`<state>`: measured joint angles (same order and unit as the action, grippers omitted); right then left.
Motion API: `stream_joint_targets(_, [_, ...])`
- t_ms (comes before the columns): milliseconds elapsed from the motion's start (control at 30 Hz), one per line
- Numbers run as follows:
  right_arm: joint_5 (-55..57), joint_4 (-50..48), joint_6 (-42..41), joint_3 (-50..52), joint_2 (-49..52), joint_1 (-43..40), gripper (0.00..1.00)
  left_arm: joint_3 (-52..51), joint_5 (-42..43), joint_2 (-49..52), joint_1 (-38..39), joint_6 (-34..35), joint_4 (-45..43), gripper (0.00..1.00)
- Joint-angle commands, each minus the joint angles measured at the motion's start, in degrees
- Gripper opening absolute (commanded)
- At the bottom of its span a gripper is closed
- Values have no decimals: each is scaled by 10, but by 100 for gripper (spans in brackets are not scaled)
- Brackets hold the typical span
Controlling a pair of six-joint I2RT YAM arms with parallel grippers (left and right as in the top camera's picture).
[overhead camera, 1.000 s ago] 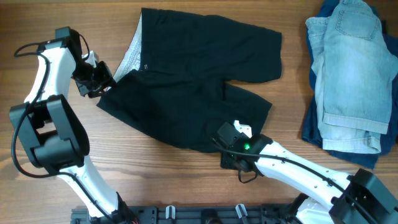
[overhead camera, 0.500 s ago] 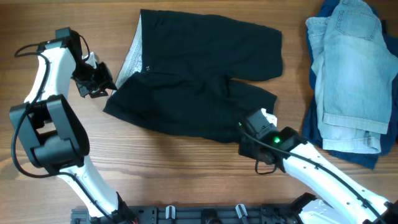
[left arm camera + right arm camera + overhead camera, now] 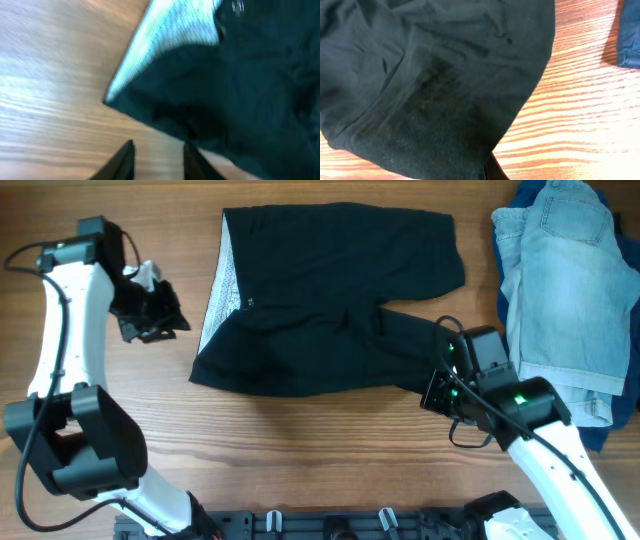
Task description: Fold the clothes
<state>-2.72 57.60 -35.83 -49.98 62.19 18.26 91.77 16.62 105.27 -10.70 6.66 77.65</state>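
Step in hand, as I judge it: flattening the black shorts [image 3: 330, 290] ahead of the first fold.

Right gripper [image 3: 440, 385], nearest, at 4 o'clock on the worktop [image 3: 300, 450]. It sits at the hem of the near leg. The right wrist view shows black cloth running down to one fingertip at the bottom edge, so I judge it pinched on that hem. The second finger is hidden.

Black shorts lie at centre toward 12 o'clock, with both legs pointing to 3 o'clock. The near leg is slanted and creased around the crotch. The pale waistband lining [image 3: 222, 295] shows at the 9 o'clock end.

Left gripper [image 3: 157, 159], at 9 to 10 o'clock, has its fingers apart with only bare wood between them. It is near the waistband corner but not touching it.

Method notes:
- Draw the hem toward 3 o'clock, low along the worktop, and only until the crotch creases go.
- Anchor the waistband corner with the left gripper first; otherwise I expect the whole garment to slide.
- Let go only when the near leg lies parallel to the far leg.
- Risk: pulling too far carries the hem onto the pile at 3 o'clock.

Containers: none in view. Nearest equivalent is the pile at 2 to 3 o'clock, where denim shorts [image 3: 560, 290] lie on top of a navy garment [image 3: 600, 436].
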Motion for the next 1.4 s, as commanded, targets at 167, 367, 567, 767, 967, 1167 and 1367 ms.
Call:
stream_joint_targets(167, [-12, -2, 28, -7, 51, -3, 4, -39, -85, -5, 60, 33, 15, 49])
stream_joint_targets(367, [-12, -15, 26, -7, 51, -3, 4, -146, -101, -5, 61, 136, -67, 54])
stream_joint_targets(567, [-12, -18, 26, -7, 51, -3, 4, -218, -101, -5, 61, 170, -168, 57])
stream_joint_targets(767, [-12, -17, 22, -7, 51, -3, 4, -266, -101, -5, 61, 192, -236, 61])
stream_joint_targets(967, [-14, -8, 22, -7, 51, -3, 8, -298, -101, -5, 61, 209, -280, 19])
stream_joint_targets(1167, [-48, 19, -22, -7, 51, -3, 87, -299, -101, -5, 61, 209, -283, 4])
stream_joint_targets(1367, [-36, 42, -94, 35, 51, -3, 75, -299, -101, -5, 61, 209, -289, 4])
